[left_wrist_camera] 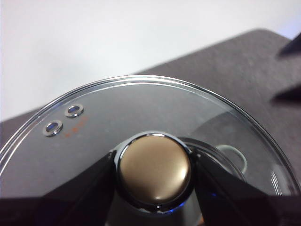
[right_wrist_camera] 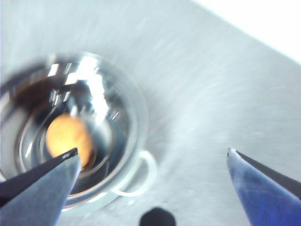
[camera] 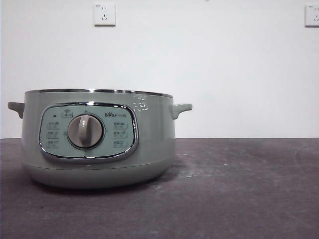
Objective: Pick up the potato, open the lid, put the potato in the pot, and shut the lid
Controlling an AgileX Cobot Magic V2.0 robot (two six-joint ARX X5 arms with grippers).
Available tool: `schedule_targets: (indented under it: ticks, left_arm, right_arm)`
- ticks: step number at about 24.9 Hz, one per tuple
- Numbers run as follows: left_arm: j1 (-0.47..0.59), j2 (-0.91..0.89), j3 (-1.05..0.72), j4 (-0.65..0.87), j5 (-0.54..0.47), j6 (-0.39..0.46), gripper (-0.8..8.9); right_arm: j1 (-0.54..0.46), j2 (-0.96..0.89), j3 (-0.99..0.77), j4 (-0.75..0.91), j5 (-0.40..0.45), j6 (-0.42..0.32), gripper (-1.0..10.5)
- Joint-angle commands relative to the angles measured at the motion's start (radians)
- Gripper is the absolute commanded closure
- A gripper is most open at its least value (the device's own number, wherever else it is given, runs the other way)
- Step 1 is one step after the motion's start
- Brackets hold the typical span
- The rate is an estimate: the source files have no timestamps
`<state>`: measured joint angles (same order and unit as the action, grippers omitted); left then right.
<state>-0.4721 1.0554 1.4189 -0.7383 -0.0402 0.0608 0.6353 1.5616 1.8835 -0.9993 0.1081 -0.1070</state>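
— Looking down through the right wrist camera, the potato (right_wrist_camera: pixel 69 137) is already lying inside the pot (right_wrist_camera: pixel 75 132), on the shiny floor of the bowl. So the picking up and the dropping in are finished.

— And the right tool (right_wrist_camera: pixel 153 188)?

— It is hanging above the pot with its jaws spread wide and nothing between them. From the potato, the pot's small handle (right_wrist_camera: pixel 141 176) is showing at about four o'clock.

— Where is the lid?

— The left tool (left_wrist_camera: pixel 155 186) is gripping it. Its two dark jaws are pressing on either side of the knob (left_wrist_camera: pixel 154 172), and the glass lid (left_wrist_camera: pixel 141 117) is fanning out around that knob, with two little steam holes (left_wrist_camera: pixel 63 118) at about ten o'clock from it. Dark worktop (left_wrist_camera: pixel 235 61) is showing through and beyond the glass, so the lid is being held clear of the pot.

— Is the front camera agreeing?

— Yes: the pot (camera: pixel 97 137) is standing on the worktop (camera: pixel 239 189) with only its bare chrome rim on top, no dome and no knob, and neither arm is in that view.

— What is left, then?

— By my reckoning, only the closing: the lid is waiting to be carried over and seated on the rim, and then let go.
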Motion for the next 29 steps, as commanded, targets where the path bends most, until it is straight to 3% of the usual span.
schedule_targets:
  ticks: [1,8,13,29]
  left_arm:
    - [0.0,0.055,0.011,0.063,0.026,0.011,8.22]
    - [0.0,0.266,0.008,0.085,0.081,-0.005,8.22]
    - [0.0,0.348,0.008,0.093,0.1,-0.016,8.22]
    - [-0.002,0.376,-0.185,0.303,0.095,-0.092,8.22]
  right_arm:
    - [-0.029,-0.075,-0.001,-0.012,0.003,0.042,4.1]
    - [-0.101,-0.282,-0.001,-0.051,0.003,0.057,4.1]
    - [-0.108,-0.334,-0.001,-0.056,0.004,0.058,4.1]
    - [-0.112,-0.364,-0.001,-0.074,0.003,0.057,4.1]
